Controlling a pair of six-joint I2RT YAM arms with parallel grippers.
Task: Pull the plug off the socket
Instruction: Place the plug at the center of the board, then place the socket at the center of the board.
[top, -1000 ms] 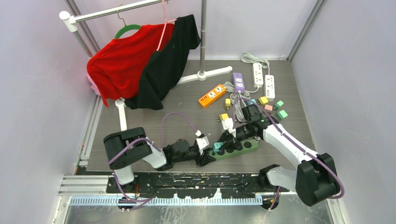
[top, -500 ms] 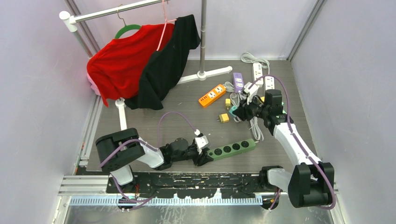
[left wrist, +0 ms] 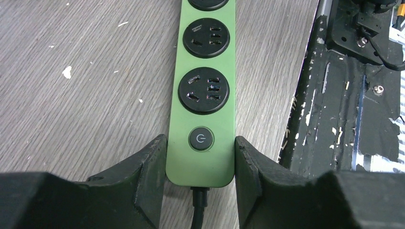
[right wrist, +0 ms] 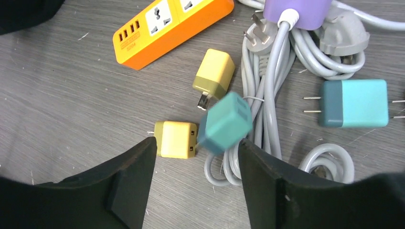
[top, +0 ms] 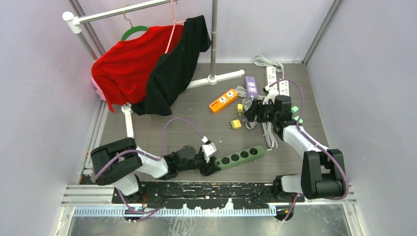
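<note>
Closest in, the left tool [left wrist: 200, 143] is pinched onto the switch end of the green power strip [left wrist: 208, 57]. Both fingers are pressed against its sides, and the strip lies flat on the surface [left wrist: 86, 71] by the near edge. Every socket I can see on it is empty, so the pulling part looks done to me.

Further out, the right tool [right wrist: 196, 142] hangs over the clutter with its jaws spread and nothing clamped. The teal plug [right wrist: 224, 122] sits just past its fingertips, well apart from the green strip. It's blurred, so my guess is it's loose and dropping.

Here's what I'd worry about. The plug is right over the grey cord bundle [right wrist: 267, 95] and beside two yellow plugs [right wrist: 175, 139]. It could bounce off a cable and skitter somewhere awkward. Those fingers are also close to the cords, so a sloppy lift could snag a loop and drag the whole pile, including the orange strip [right wrist: 172, 24] behind it. And if the left arm pulls away without letting go, the green strip goes with it.

The clothes rack [top: 213, 39] way at the back isn't in play.
</note>
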